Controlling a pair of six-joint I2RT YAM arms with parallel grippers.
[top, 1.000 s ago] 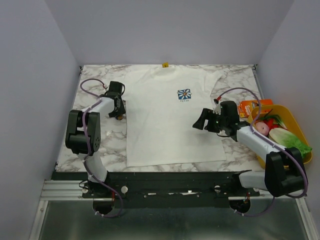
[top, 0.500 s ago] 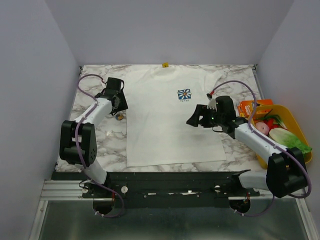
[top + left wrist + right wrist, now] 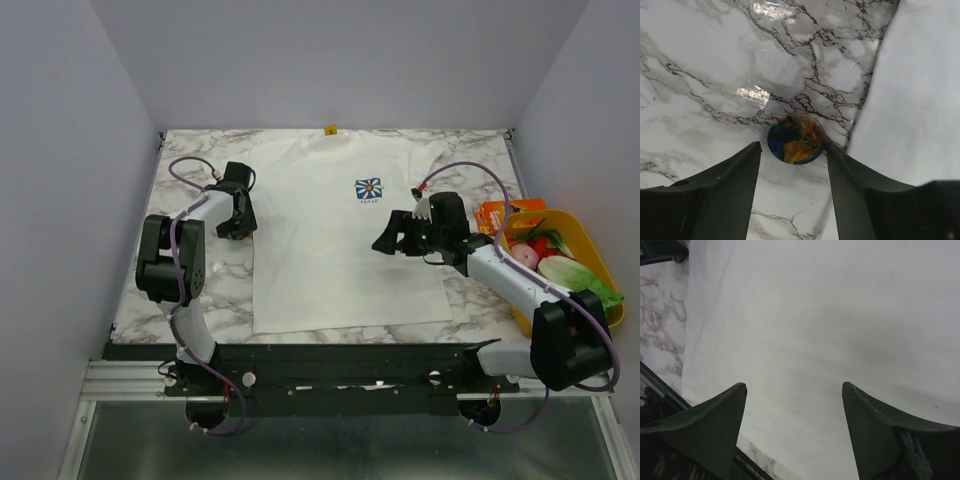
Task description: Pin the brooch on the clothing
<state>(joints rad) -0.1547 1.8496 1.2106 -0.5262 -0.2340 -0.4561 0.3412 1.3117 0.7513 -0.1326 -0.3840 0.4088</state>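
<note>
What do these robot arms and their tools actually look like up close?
The left arm and right arm are alike: white tube-like links between chunky black joints, with a thin purple cable looping alongside each. The left tool and right tool are black, each with two broad dark fingers tapering to blunt tips.

Left arm (image 3: pixel 205 208) and right arm (image 3: pixel 500 272) alike, white shells behind the jaws, bulky black joint housings, thin purple cables (image 3: pixel 462 165) looping behind, left gripper (image 3: pixel 793 145) and right gripper (image 3: pixel 794 385) with matte black wedge-shaped fingers (image 3: pixel 720 200).
</note>
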